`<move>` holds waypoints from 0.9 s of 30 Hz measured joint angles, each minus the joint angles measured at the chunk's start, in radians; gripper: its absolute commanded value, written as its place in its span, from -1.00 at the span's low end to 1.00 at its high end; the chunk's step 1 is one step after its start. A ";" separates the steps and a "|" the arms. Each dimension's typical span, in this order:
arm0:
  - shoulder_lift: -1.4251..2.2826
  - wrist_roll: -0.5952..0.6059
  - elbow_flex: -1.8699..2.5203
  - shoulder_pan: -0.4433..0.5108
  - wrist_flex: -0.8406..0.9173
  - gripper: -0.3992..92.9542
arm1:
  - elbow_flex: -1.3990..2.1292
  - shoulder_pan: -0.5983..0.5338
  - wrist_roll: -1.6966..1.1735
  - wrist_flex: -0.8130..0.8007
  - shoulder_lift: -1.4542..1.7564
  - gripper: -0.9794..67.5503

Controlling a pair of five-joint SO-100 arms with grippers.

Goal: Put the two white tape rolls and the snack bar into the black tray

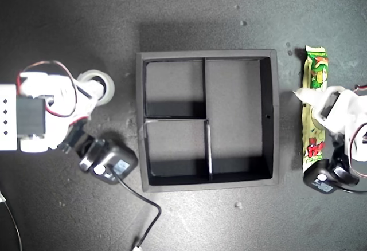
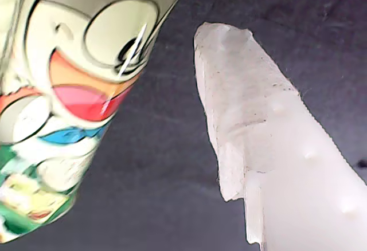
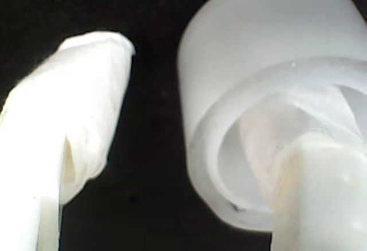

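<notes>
first claw (image 1: pixel 312 99) open astride snack bar (image 1: pixel 314 108) | second claw (image 1: pixel 92 90) open, one finger inside tape roll (image 1: pixel 97 85) | black tray (image 1: pixel 137 119) between claws

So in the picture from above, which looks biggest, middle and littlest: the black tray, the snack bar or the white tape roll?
1. The black tray, easily the biggest.
2. The snack bar, long and thin; an arm hides part of it.
3. The white tape roll, smallest, though it is also partly hidden.
</notes>
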 measured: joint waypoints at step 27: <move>-0.055 0.106 0.055 -0.078 -0.160 -0.96 | 0.175 0.051 -0.009 -0.313 0.005 -0.64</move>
